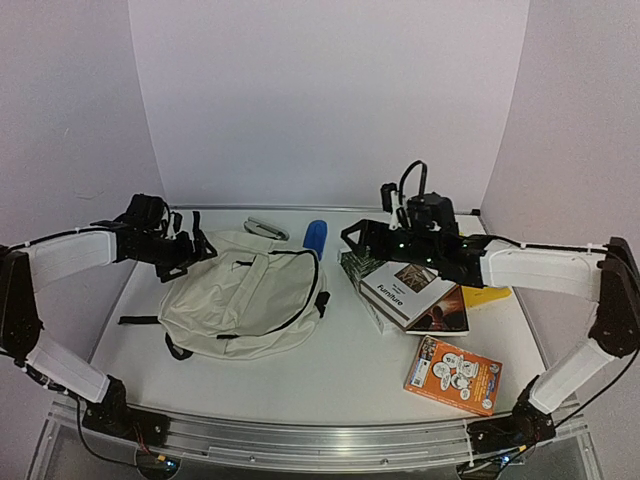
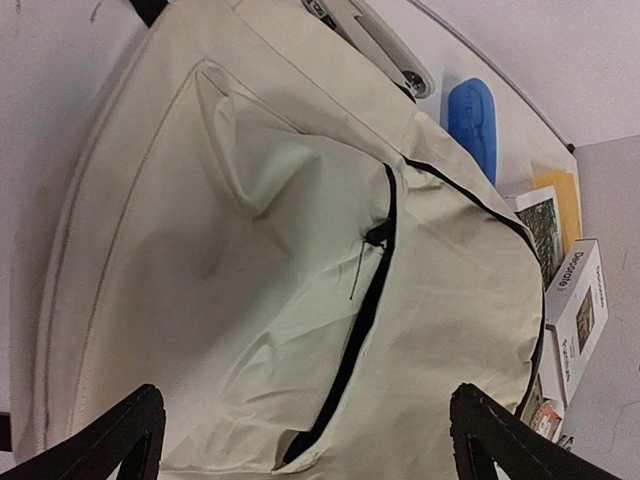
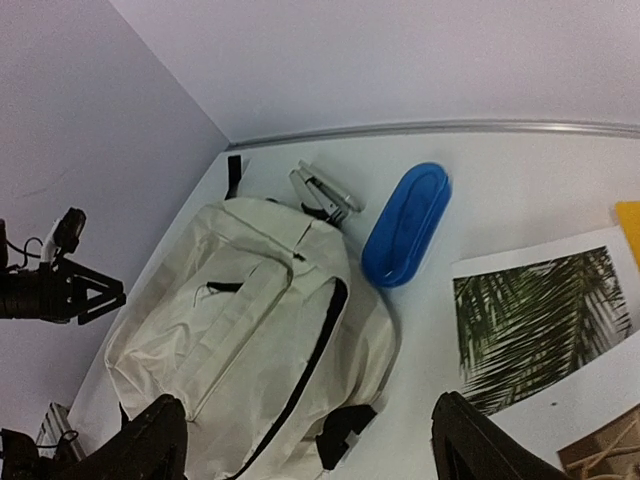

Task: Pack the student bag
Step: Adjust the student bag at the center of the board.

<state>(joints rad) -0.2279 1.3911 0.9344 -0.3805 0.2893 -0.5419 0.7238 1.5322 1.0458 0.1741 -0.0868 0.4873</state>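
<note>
The white counter (image 1: 330,370) is carrying everything, and the student bag (image 1: 245,295) is lying flat on its left half, front pocket up, taking more room than anything else. It is sagging and creasing like thin, soft cloth with little inside, so it is probably going to be light but floppy, folding and sliding instead of lifting as one piece. The left tool (image 2: 305,435) is hanging over the bag's left side with its fingers spread wide and nothing between them; the right tool (image 3: 300,440) is hovering above the stack of books (image 1: 405,295), also standing wide and empty. An orange book (image 1: 455,375) is lying apart, nearer the arms, while a blue case (image 1: 315,238) and a stapler (image 1: 267,229) are sitting just behind the bag. The black zipper (image 2: 365,320) curving along the bag and its small pull (image 2: 378,233) are looking like the best hold, since a pinch of loose fabric beside the seam would likely just stretch.
</note>
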